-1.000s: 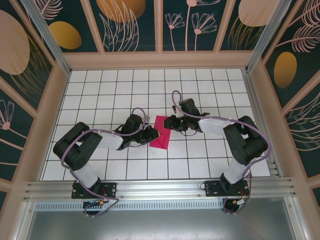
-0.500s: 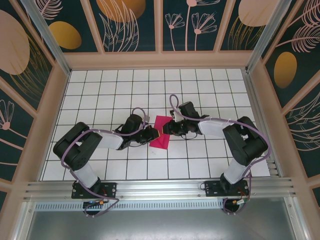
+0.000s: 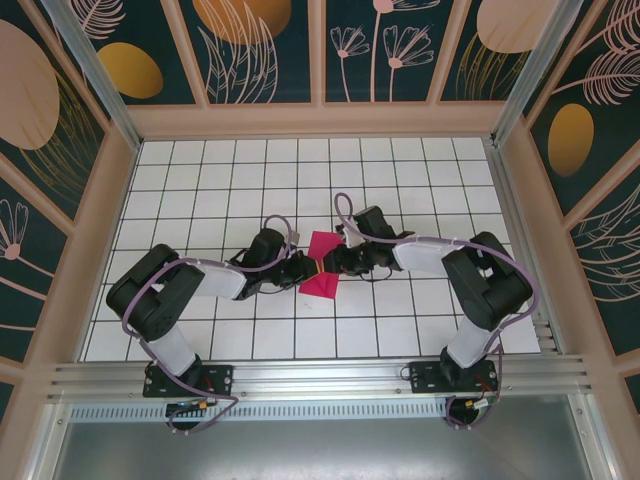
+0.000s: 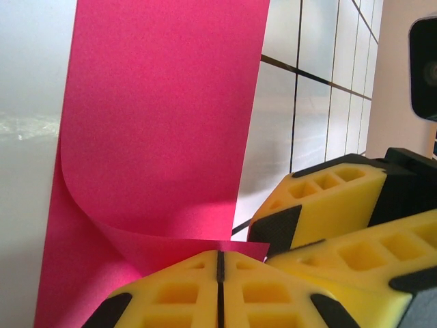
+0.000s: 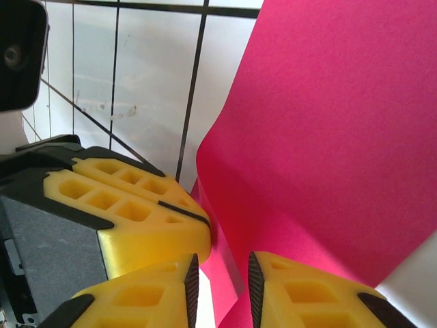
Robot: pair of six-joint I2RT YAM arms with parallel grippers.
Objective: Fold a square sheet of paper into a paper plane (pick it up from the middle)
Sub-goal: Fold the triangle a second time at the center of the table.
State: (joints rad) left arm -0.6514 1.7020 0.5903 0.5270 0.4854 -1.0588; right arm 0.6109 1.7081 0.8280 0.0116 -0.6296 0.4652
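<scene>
The magenta-pink sheet of paper (image 3: 320, 284) lies on the white grid table between the two arms; a paper plane is out of view. My left gripper (image 3: 306, 268) comes in from the left and is shut on the sheet's lifted edge. In the left wrist view the paper (image 4: 164, 123) curls up from the table into the left gripper (image 4: 220, 254). My right gripper (image 3: 328, 266) meets it from the right. In the right wrist view the right gripper (image 5: 220, 277) stands open, a narrow gap around a raised fold of the paper (image 5: 328, 137), beside the left arm's fingers (image 5: 130, 212).
The white grid table (image 3: 400, 180) is walled by a wooden frame with dark floral panels. An aluminium rail (image 3: 320, 375) runs along the near edge by the arm bases. The two grippers' yellow fingers nearly touch over the paper.
My right gripper has moved slightly toward the near edge over the paper, up against the left gripper, and its jaws have narrowed slightly. The left gripper has kept its hold and its place.
</scene>
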